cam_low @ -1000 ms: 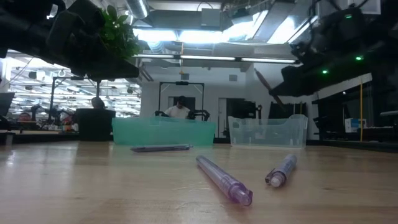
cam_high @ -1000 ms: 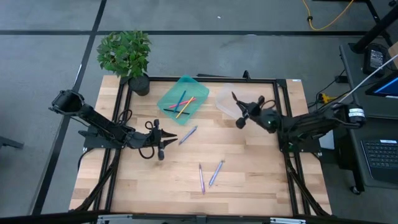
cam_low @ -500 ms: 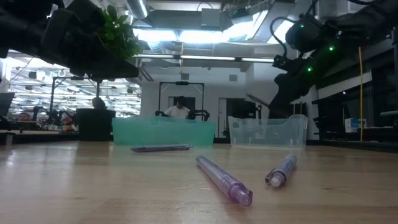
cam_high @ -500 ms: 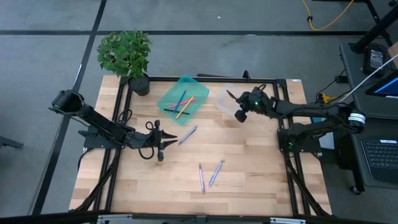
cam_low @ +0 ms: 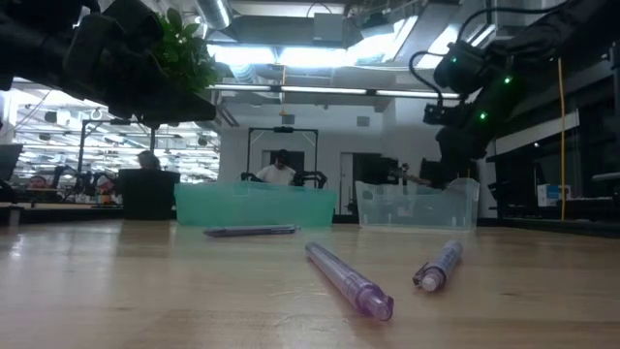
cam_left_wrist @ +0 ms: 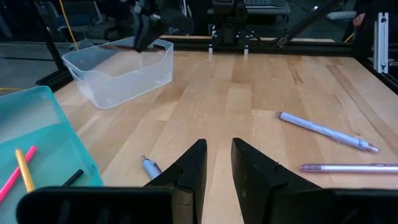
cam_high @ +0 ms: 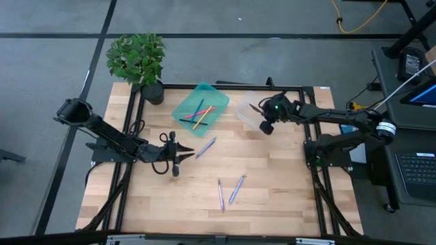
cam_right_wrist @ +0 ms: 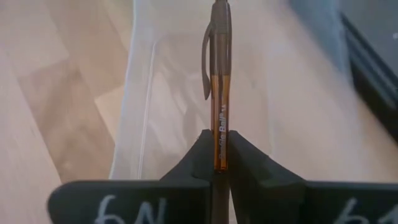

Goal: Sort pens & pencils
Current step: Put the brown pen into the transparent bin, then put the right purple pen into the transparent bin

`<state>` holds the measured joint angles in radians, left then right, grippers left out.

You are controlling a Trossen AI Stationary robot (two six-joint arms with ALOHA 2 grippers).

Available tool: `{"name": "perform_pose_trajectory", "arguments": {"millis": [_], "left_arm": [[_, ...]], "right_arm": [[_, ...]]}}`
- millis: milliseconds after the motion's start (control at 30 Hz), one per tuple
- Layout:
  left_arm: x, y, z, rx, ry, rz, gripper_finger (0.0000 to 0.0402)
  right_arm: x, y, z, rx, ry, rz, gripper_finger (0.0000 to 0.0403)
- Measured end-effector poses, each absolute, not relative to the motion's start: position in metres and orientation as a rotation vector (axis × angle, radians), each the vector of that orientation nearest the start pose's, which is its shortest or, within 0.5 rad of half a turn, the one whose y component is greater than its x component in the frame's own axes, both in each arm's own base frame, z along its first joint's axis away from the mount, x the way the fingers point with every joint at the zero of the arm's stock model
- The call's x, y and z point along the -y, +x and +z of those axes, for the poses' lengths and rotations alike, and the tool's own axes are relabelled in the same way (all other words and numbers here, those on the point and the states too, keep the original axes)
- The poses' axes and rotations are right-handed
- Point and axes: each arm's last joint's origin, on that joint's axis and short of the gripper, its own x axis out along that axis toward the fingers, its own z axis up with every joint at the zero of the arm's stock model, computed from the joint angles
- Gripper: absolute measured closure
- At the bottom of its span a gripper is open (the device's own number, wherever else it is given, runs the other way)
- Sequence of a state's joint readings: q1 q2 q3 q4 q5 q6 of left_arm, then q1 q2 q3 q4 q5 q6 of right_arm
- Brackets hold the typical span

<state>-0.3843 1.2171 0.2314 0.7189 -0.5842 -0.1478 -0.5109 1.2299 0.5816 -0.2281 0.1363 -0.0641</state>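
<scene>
Right gripper: fingers clamped on a dark amber pen, which I hold over the clear bin. Best release low, centred inside its walls. Left gripper: parked above the tabletop, fingers slightly parted, empty.

1. My left arm reaches in from the table's left edge and hangs well above the wood, wrist pointing toward the middle of the table.
2. My left gripper sits well above the surface, fingers a narrow gap apart with nothing between them.
3. My right arm stretches from its base on the right side toward the far middle of the table, elbow raised, wrist tipped downward.
4. My right gripper has its fingers pinched tight on a brown pen, held lengthwise out past the tips.
</scene>
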Motion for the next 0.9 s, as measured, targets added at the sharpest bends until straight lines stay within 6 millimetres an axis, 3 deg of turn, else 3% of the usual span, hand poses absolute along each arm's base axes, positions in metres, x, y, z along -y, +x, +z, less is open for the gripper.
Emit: {"name": "perform_pose_trajectory", "arguments": {"millis": [300,567,733,900], "left_arm": [[0.061,0.194,0.156,-0.221,-0.022,0.216,0.0333],[0.061,0.194,0.156,-0.221,-0.022,0.215,0.0333],[0.061,0.194,0.156,-0.221,-0.022,0.214,0.0333],[0.061,0.194,0.156,-0.221,-0.021,0.215,0.0333]], "right_arm": [[0.117,0.203,0.157,-0.965,0.122,-0.519,0.0373],[0.120,0.209,0.162,-0.885,0.101,-0.528,0.0278],[0.121,0.211,0.165,-0.874,0.094,-0.514,0.0249],[0.109,0.226,0.181,-0.810,0.236,-0.235,0.0244]]}}
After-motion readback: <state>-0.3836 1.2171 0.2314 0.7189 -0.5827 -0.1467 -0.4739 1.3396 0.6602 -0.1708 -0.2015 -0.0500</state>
